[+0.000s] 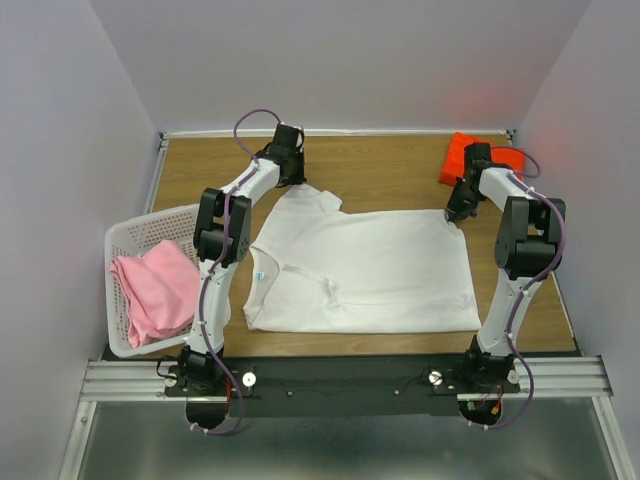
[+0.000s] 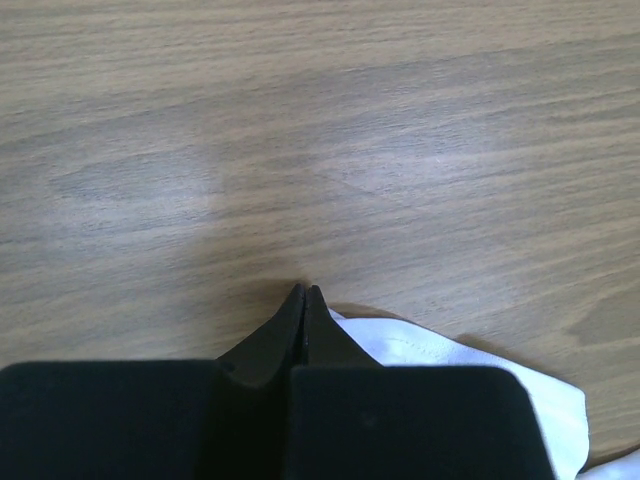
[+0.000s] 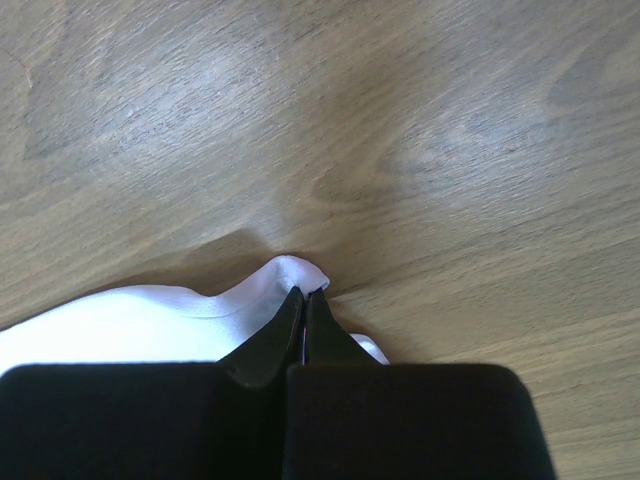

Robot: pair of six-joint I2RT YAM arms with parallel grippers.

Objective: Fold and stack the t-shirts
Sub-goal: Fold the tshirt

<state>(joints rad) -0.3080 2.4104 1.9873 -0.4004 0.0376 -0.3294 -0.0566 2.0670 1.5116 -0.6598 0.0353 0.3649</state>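
The white t-shirt (image 1: 365,270) lies spread flat in the middle of the table. My left gripper (image 1: 290,168) is shut at the shirt's far left sleeve; in the left wrist view the gripper (image 2: 303,291) touches the wood and white cloth (image 2: 450,358) runs in under its right finger. My right gripper (image 1: 461,212) is shut on the shirt's far right corner, where a small fold of cloth (image 3: 290,272) bunches up at the gripper (image 3: 305,291). The orange-red t-shirt (image 1: 462,153) sits folded at the back right. The pink t-shirt (image 1: 155,290) lies in the basket.
A white lattice basket (image 1: 125,240) stands at the table's left edge beside the left arm. Bare wood (image 1: 390,170) lies beyond the white shirt up to the back wall. Grey walls close in on both sides.
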